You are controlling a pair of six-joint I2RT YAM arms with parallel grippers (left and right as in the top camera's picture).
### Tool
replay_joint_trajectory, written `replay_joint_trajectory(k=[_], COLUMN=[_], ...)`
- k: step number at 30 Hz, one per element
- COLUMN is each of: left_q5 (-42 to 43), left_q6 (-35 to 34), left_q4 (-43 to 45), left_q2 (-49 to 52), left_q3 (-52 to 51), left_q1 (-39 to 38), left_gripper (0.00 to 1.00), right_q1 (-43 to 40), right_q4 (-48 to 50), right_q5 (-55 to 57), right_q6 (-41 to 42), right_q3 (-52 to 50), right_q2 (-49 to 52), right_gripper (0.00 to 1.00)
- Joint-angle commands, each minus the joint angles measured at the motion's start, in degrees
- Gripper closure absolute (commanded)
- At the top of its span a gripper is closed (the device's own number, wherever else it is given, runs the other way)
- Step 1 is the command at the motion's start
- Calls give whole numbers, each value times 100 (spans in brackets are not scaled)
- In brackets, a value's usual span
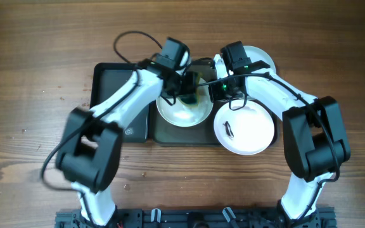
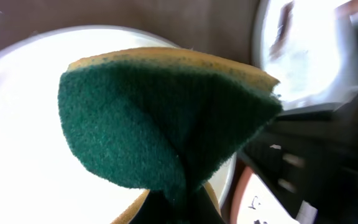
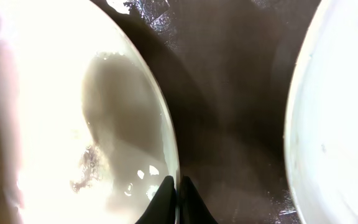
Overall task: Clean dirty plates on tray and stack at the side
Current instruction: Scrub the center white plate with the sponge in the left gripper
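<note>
Left pincer [image 1: 186, 87] grips a folded green-and-yellow sponge [image 2: 160, 124] over the middle plate [image 1: 182, 113] on the tray [image 1: 170, 134]; I cannot tell whether sponge and plate touch. Right pincer [image 3: 174, 198] is pinched narrow on that plate's rim, with a brownish smudge [image 3: 89, 168] inside it. A second plate [image 1: 244, 126], dark-marked, lies just beside it. A third plate [image 1: 262, 58] sits on the tray behind the right arm [image 1: 277, 95].

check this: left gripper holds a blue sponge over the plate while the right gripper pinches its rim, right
Not blue: the left wrist view shows the sponge in the left gripper is dark green with a yellow backing. The rest stands: it is over the plate, and the right gripper pinches that plate's rim.
</note>
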Motion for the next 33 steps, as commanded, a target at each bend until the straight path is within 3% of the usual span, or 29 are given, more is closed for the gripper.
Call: replay_joint_trajectory(k=[1, 5, 12, 15, 23, 27, 33], left_q5=[-472, -1023, -1086, -1071, 1064, 1088, 551], left_q6=[131, 131, 92, -264, -323, -326, -345], left_q4=[-339, -627, -332, -284, 125, 315, -96], left_q2=[-415, -140, 691, 1019, 1211, 1196, 494], left_q3=[160, 94, -7, -7, -7, 57, 339], left_q1=[94, 79, 79, 76, -205, -256, -142], left_gripper=[96, 96, 96, 96, 96, 96, 96], right_q1=[83, 83, 83, 83, 83, 83, 83], right_q4=[-9, -9, -11, -9, -9, -11, -7], right_q5=[-164, -164, -164, -164, -164, -162, -162], right_q6=[-96, -94, -94, -94, -94, -96, -94], right_q3=[-83, -83, -83, -83, -83, -83, -83], right_q2=[94, 94, 94, 94, 94, 94, 94], right_gripper=[96, 96, 96, 96, 96, 96, 96])
